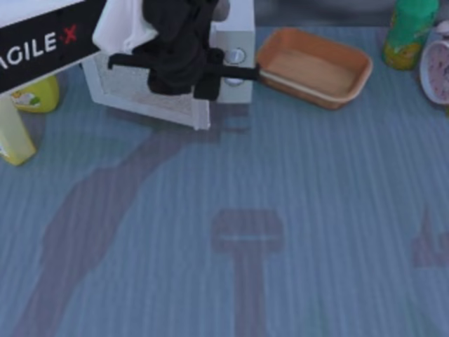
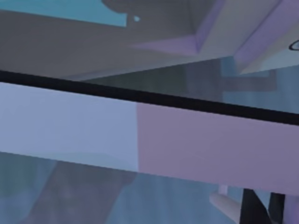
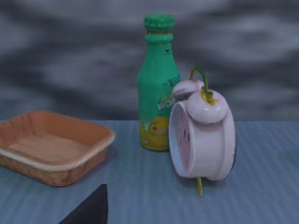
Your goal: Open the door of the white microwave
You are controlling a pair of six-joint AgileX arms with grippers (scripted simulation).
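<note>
Swinging the door [image 1: 151,95] outward w/ left gripper [image 1: 210,81] at its free edge; can't tell jaws' state. White microwave [image 1: 235,28] sits top-left of surface. Next: keep pulling wider. Right arm parked off-view.

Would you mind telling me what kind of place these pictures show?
Probably a simulated kitchen-style tabletop: a white microwave with its door swung open, an orange tray, a green bottle and a pink alarm clock stand on a blue-grey table.

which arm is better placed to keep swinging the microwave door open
Left. Its gripper is already over the white microwave at the door, which stands partly swung out. The right arm is not in the top view.
</note>
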